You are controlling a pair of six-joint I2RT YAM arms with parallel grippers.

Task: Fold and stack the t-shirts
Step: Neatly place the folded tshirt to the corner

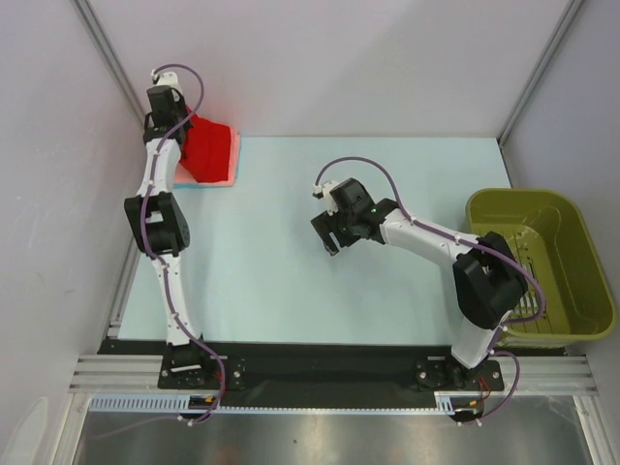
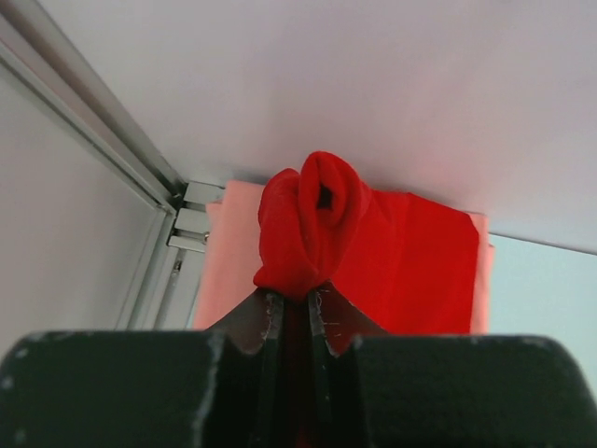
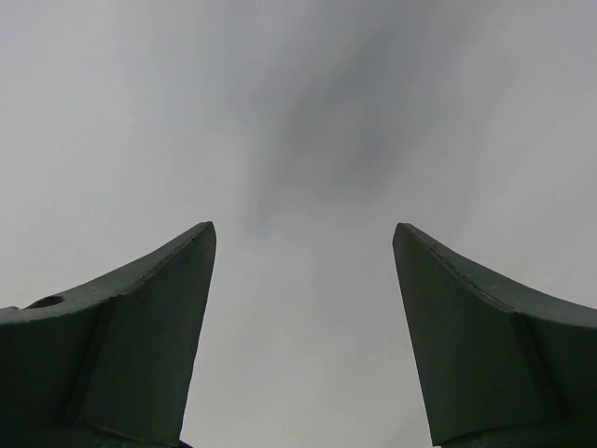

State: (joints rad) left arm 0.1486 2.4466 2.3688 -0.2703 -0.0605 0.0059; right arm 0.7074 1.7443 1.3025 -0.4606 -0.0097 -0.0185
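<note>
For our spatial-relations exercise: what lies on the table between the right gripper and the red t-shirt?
Nothing. In the top view, only bare light-blue table separates the open right gripper from the red t-shirt.

Left arm [image 1: 155, 176] and right arm [image 1: 418, 232] are both white tube links with chunky black joints, thin purple cables [image 1: 363, 163] looping alongside. Right claw [image 3: 303, 229] has dark matte fingers [image 3: 140, 327] tapering to curved points.

Pale blue table [image 1: 291, 281] enclosed by white walls [image 1: 339, 58] with aluminium corner posts [image 1: 109, 58].
</note>
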